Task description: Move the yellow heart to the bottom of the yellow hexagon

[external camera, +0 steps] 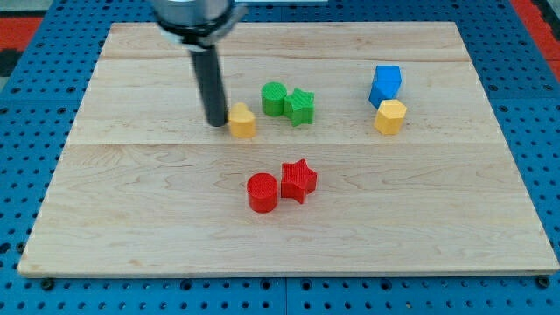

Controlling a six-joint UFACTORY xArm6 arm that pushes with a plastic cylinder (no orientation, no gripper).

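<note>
The yellow heart (242, 121) lies a little above the board's middle, left of centre. My tip (216, 122) stands right against the heart's left side, touching or nearly touching it. The yellow hexagon (390, 115) lies far to the view's right, just below the blue block (385, 86) and touching it. The board below the hexagon is bare wood.
A green cylinder (274, 98) and a green star (299, 107) sit side by side just right of the heart. A red cylinder (262, 192) and a red star (298, 180) sit together below centre. The wooden board (131, 219) lies on a blue pegboard.
</note>
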